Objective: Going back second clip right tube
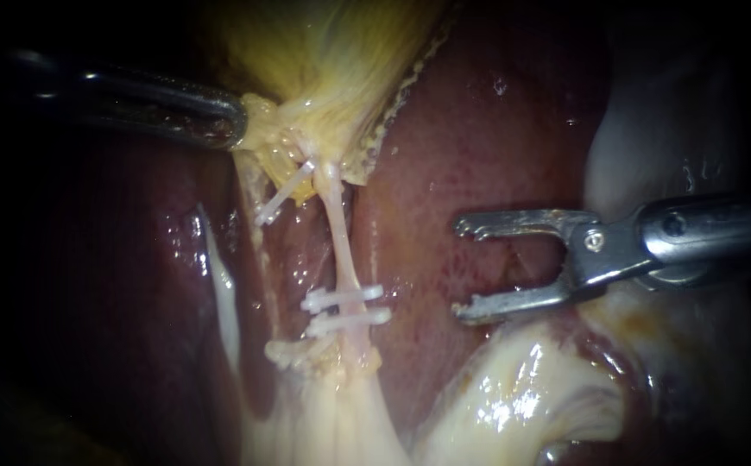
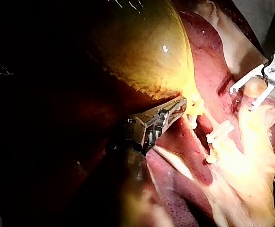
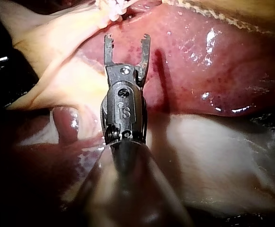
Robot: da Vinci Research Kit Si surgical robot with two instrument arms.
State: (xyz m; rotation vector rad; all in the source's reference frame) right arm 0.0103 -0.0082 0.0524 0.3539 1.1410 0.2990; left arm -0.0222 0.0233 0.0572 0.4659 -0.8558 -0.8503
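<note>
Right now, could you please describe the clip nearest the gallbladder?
Start at the bulging yellow gallbladder; below its neck a thin pale tube runs down over dark red liver. The small white clip lies beside that neck, alone and slanted; two similar clips sit lower, level and paired.

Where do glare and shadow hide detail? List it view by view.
Endoscope view: the dark-shafted left instrument sinks into shadow. Left wrist view: glare washes out the pale yellowish tissue beside the white bar-shaped clips. Right wrist view: glints dot the glossy red liver.
</note>
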